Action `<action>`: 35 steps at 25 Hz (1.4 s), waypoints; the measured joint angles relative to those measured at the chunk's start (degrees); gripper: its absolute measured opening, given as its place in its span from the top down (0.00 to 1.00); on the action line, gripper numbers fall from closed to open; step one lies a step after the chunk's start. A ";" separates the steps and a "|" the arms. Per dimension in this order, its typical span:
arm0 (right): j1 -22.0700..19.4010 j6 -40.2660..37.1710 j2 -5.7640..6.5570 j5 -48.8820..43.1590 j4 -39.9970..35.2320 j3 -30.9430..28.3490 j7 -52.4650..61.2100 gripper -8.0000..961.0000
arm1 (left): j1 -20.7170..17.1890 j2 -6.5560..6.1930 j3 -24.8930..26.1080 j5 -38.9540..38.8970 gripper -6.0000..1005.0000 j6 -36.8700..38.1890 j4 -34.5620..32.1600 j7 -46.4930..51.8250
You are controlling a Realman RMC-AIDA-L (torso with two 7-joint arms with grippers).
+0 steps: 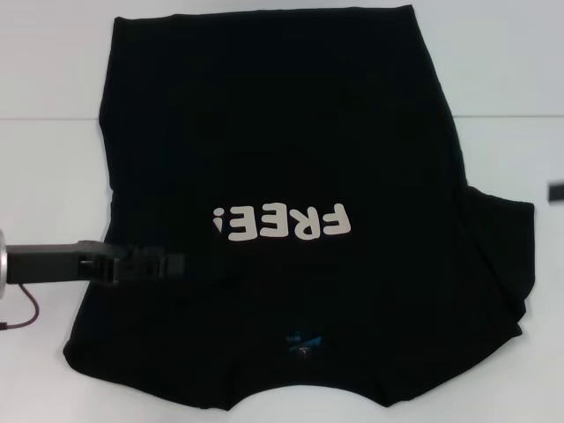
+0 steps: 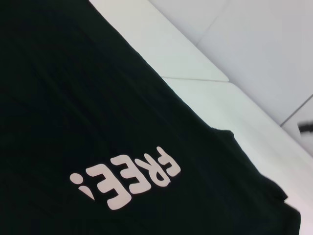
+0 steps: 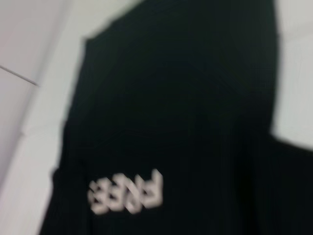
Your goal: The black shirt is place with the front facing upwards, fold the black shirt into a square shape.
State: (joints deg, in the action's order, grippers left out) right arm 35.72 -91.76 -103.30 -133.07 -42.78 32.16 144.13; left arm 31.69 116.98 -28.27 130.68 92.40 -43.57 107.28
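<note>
So the black shirt (image 1: 282, 159) is lying flat on the white table (image 1: 53, 79), front up, with the "FREE!" lettering (image 1: 282, 224) reading upside down from the head camera. The collar end is nearest the robot, and you can see the little blue neck label (image 1: 301, 342) there. The hem is at the far side. The sleeve on the robot's right (image 1: 502, 256) is spread out to the side. On the left there's no sleeve sticking out, just a fairly straight edge.

The left gripper (image 1: 176, 263) comes in from the left edge of the head view, reaching sideways over the shirt's left side, below and to the left of the lettering. Whether it's actually touching the cloth I can't tell, black on black. Same goes for its fingers, can't make out if they're spread or pressed together.

The right gripper (image 1: 556, 190) is just a small dark bit at the right edge of the head view, over bare table, apart from the shirt and a little beyond the right sleeve. Can't tell its finger state either.
</note>
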 joint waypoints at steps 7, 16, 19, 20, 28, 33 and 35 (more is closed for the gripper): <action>-0.91 -2.32 -0.16 -5.93 0.99 -1.49 1.58 0.02 | 1.69 0.61 0.52 -0.52 0.47 -1.84 0.50 4.58; 0.54 1.38 -2.14 -9.18 4.48 1.41 1.51 0.15 | 2.98 0.97 0.03 -0.57 0.47 -3.00 0.72 4.92; 0.99 2.52 -2.41 -10.45 5.36 2.18 1.61 0.20 | 2.98 0.97 0.24 -0.59 0.47 -3.32 0.71 4.98; 1.11 2.90 -2.49 -11.04 5.76 2.20 1.62 0.22 | 2.94 0.98 0.26 -0.60 0.47 -3.62 0.72 4.99; 1.52 6.01 -3.79 -11.95 6.45 2.42 2.94 0.40 | 3.07 1.06 0.33 -0.61 0.47 -5.15 2.16 4.64; 2.59 8.58 -4.44 -12.02 8.49 4.78 3.17 0.49 | 3.27 1.06 0.27 -0.61 0.47 -5.33 2.18 4.66; 3.09 9.63 -4.45 -12.25 9.64 5.53 3.17 0.52 | 3.28 1.06 0.33 -0.61 0.47 -5.39 2.18 4.76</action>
State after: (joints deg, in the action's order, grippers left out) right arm 38.81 -82.14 -107.75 -145.32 -33.14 37.69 147.30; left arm 34.97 118.04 -27.95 130.07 87.01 -41.39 112.04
